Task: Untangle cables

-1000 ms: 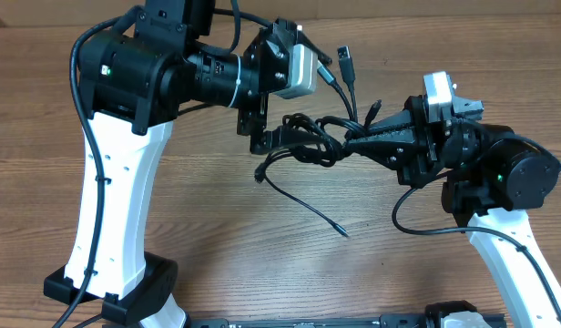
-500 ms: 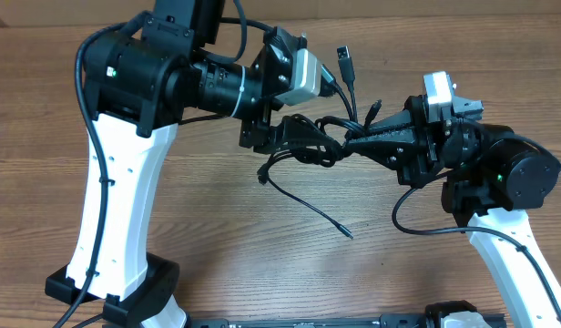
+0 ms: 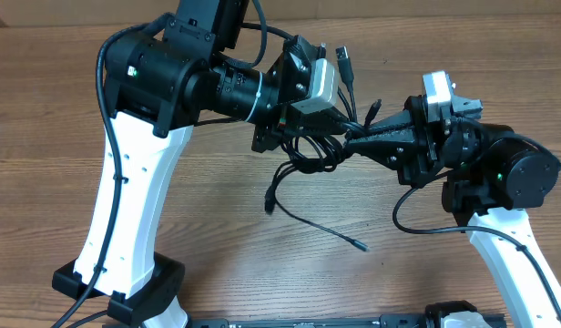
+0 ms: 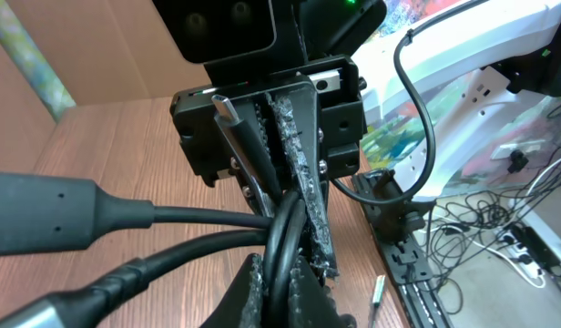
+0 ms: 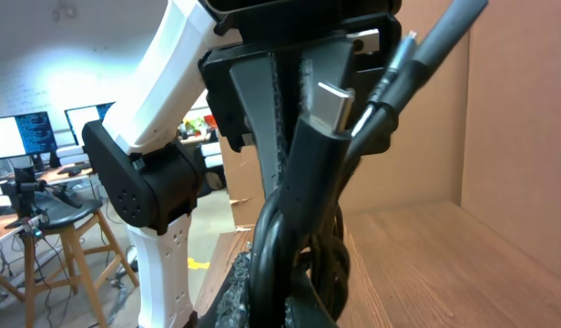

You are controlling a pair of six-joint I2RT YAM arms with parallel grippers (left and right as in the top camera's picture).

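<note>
Cables (image 3: 315,150): thin black cords bunched in a knot, held up off the table (image 3: 208,237) between the two arms
Loose ends: USB plug (image 3: 345,57) sticking up behind the knot; one long tail (image 3: 317,223) drooping in the air above the wood, its slim tip hanging well apart from the bunch; a shorter end (image 3: 270,202) hanging just under the knot
Handling: light and limp, sagging wherever unsupported; rubbery jackets likely to bind on each other rather than slide; plug ends stiff, bulkier than the cord, likely to catch in loops
Fragility: judged low for the cords; sharp tugs at the plug necks best avoided
Where to hold: on the cord itself, close beside the knot, one strand per side; plug bodies better left free to be fed back through loops
Left gripper (image 4: 279,278): pressed together on a black cord at the knot's left side
Right gripper (image 3: 351,138): clamped on the bundle at the knot's right side, almost touching the other
Risk: pulling straight apart likely to tighten the knot instead of opening it
</note>
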